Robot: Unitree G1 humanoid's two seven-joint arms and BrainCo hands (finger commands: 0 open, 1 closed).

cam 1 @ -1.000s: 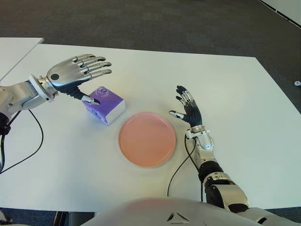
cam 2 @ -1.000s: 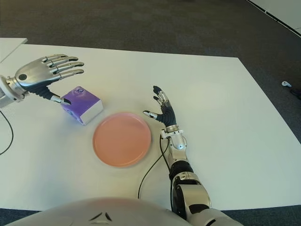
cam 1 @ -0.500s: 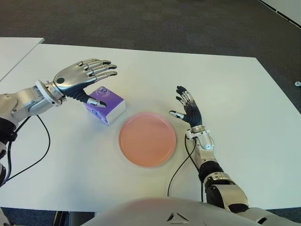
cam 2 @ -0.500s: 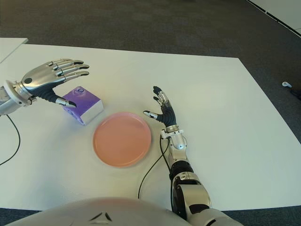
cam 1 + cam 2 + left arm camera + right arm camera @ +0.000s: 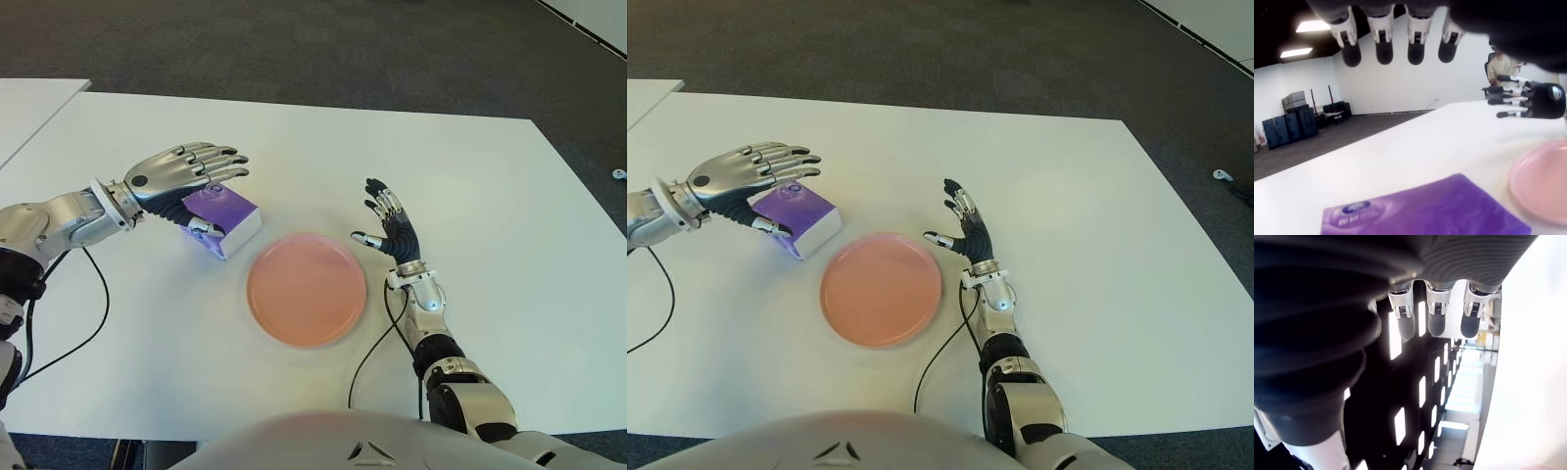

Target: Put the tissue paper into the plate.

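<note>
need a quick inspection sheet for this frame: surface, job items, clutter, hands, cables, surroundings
Surface: white table, bare apart from the job's things.
Job's things: purple tissue pack on the table, left of the pink plate, apart from it; plate empty.
Clutter: nothing seen.
Hands: left hand spread over the tissue pack, not closed on it; right hand open, fingers up, just right of the plate.
Cables: black cable by the right forearm; another under the left arm.
Surroundings: dark carpet; second white table at far left.

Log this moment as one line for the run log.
left hand: open over purple tissue pack | round pink plate: empty | right hand: open, right of plate
</note>
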